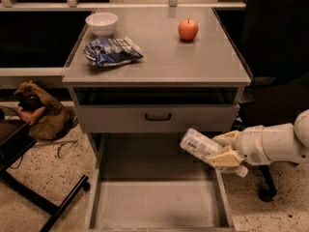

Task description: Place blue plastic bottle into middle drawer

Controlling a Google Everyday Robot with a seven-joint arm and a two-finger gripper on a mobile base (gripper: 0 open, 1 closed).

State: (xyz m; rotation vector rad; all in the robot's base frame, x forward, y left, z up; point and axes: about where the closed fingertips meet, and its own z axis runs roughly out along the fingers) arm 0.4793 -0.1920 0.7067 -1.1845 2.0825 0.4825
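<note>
Bottle (199, 144) aslant in gripper (220, 149), cap (243, 171) down-right

The wide grey metal middle drawer (159, 204) is standing pulled out below the grey desk (193, 62), its plain floor lying open from above. The robot's white hand (223, 149) is hanging over the drawer's right wall, gripping the small clear blue plastic bottle (198, 143), which is jutting leftward over the opening. The closed grey drawer front with a black handle (158, 116) is bounding the room above the back.
</note>
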